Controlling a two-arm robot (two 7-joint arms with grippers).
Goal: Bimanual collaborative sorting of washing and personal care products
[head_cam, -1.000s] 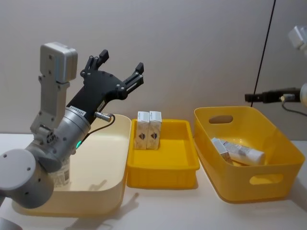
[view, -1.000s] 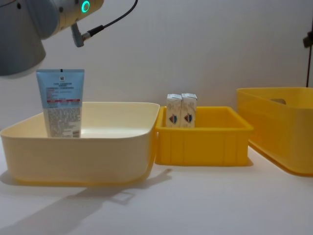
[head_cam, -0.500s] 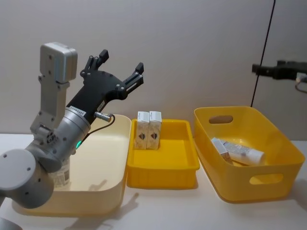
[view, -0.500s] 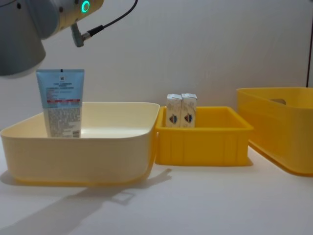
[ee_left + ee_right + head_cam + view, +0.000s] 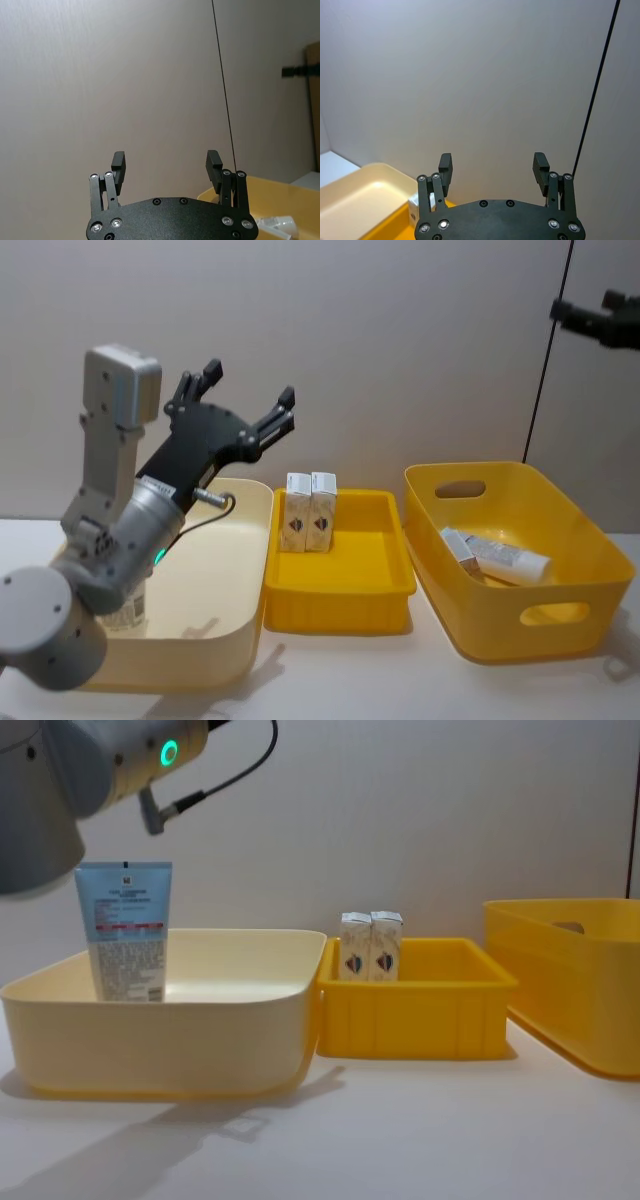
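Two cartons (image 5: 309,512) in yellow tray (image 5: 340,608) | left end effector (image 5: 249,382) raised, spread

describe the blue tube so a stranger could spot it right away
Find the cream bin on the robot's left. Inside, near its left wall, one tall light-blue tube stands upright, red-striped, unlike the small white cartons in the yellow tray.

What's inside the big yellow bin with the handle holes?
Lying on its floor are a white squeeze tube and a small white carton. The near wall of the big yellow bin hides the front of the floor, so anything there cannot be seen.
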